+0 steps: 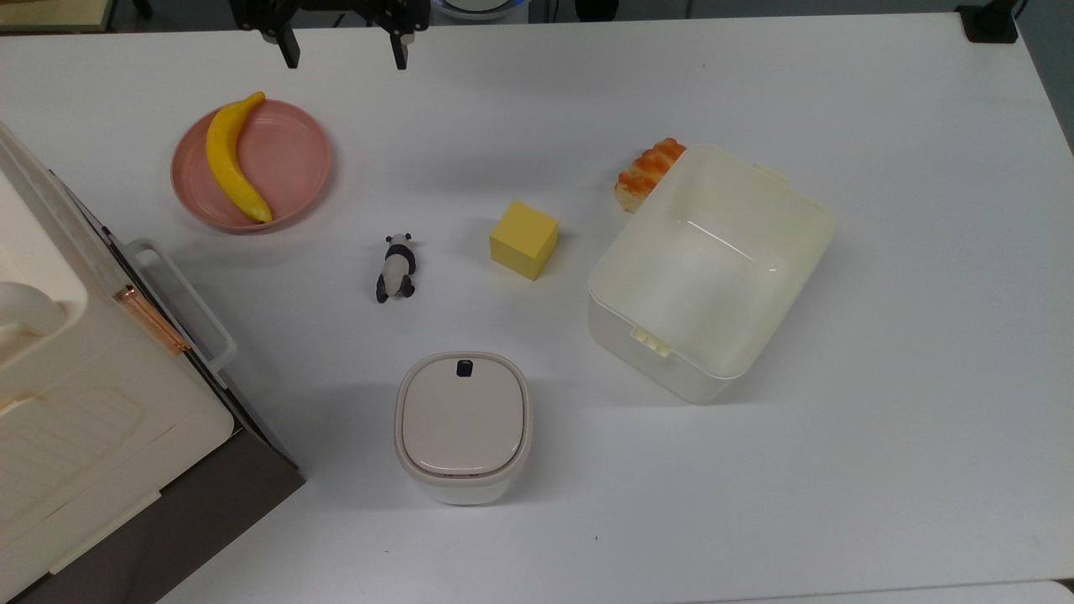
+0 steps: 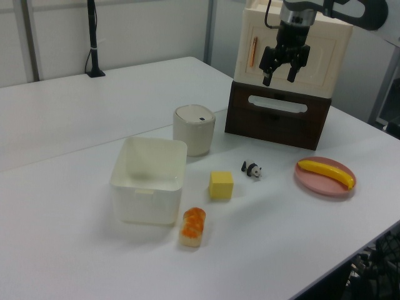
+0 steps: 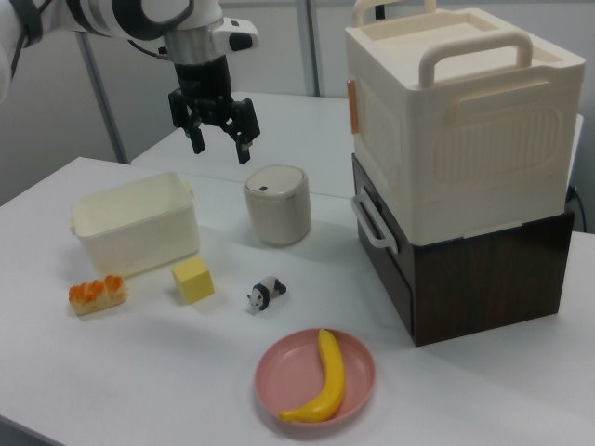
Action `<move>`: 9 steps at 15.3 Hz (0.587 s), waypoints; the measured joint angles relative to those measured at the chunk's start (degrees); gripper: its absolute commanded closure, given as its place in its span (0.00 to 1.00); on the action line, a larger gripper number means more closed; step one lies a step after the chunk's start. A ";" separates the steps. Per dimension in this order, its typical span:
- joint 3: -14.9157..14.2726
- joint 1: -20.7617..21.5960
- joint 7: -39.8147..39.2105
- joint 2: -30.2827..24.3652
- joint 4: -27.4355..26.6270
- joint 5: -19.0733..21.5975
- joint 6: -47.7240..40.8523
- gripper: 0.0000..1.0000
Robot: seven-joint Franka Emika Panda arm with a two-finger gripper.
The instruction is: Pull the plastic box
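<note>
We see the gripper [image 1: 344,49] raised with fingers spread, grasping nothing. The plastic box [image 1: 713,268], lidless and empty, sits well apart toward the top view's lower right. Nearer, the pink plate [image 1: 289,164] holds a banana [image 1: 233,159].

Gripper [image 1: 346,49] hangs high with fingers spread; open table lies between it and the box [image 1: 711,268], the cube [image 1: 523,239] beside that path.

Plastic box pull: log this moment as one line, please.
phase: pre-contact | hand: open, raised, apart from box | large cream-white translucent lidless plastic box: empty, upright on white table, orange-topped bread piece beside it
</note>
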 measured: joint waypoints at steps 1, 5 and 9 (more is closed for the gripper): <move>0.00 0.00 0.01 0.00 0.00 0.00 -0.07 0.00; 0.01 0.05 0.01 0.00 0.00 0.00 -1.34 0.00; 0.04 0.17 0.01 0.01 0.00 0.00 -1.37 0.00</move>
